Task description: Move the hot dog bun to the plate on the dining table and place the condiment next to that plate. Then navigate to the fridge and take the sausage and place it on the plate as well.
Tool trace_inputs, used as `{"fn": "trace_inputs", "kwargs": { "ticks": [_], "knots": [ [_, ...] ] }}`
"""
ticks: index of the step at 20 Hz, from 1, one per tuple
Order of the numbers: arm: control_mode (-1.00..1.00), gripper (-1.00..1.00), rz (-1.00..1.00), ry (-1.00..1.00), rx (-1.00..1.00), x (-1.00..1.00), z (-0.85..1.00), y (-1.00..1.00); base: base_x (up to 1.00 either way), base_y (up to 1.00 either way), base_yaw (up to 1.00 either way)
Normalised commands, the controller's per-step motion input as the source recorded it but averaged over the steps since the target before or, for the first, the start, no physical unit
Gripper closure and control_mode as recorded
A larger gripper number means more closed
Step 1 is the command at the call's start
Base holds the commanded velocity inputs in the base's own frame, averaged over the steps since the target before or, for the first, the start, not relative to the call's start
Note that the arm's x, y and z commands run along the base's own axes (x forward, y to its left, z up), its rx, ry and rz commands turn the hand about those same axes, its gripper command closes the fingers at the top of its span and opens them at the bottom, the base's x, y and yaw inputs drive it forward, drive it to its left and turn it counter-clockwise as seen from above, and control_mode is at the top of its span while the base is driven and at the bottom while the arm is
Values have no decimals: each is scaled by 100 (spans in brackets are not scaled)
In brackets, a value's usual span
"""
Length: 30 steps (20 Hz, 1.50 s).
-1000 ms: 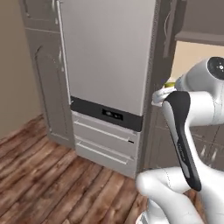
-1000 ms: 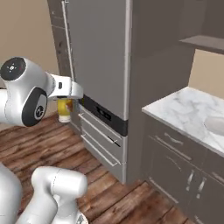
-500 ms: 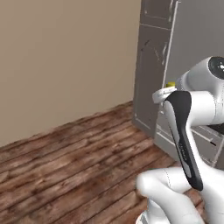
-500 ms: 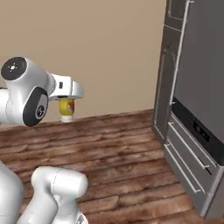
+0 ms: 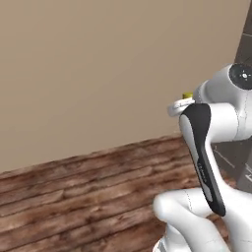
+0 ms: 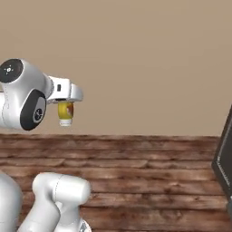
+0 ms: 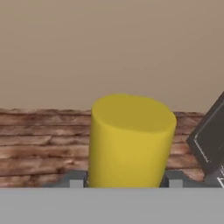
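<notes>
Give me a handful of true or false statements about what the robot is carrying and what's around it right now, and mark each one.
1. The pincer holds a yellow condiment bottle. True.
2. The bottle rests on a plate. False: it hangs in the air above the wooden floor.
3. A plain beige wall stands behind the arm. True.
4. The floor is white tile. False: it is brown wood planks.
5. In the hand view the bottle sits between the fingertips. True.

surface: wooden plank floor | meets: beige wall
</notes>
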Motion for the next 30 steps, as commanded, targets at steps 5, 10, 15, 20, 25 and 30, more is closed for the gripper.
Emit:
{"fn": "trace_inputs", "kwargs": {
  "ticks": [5,10,15,20,25,30],
  "knots": [
    [100,100,0,0,0,0,0,0,100,40,31],
    [100,100,0,0,0,0,0,0,82,17,59],
    [100,100,0,0,0,0,0,0,34,0,84],
    [100,100,0,0,0,0,0,0,25,0,88],
    [100,100,0,0,0,0,0,0,26,0,90],
    [100,100,0,0,0,0,0,0,52,-2,87]
  ]
}}
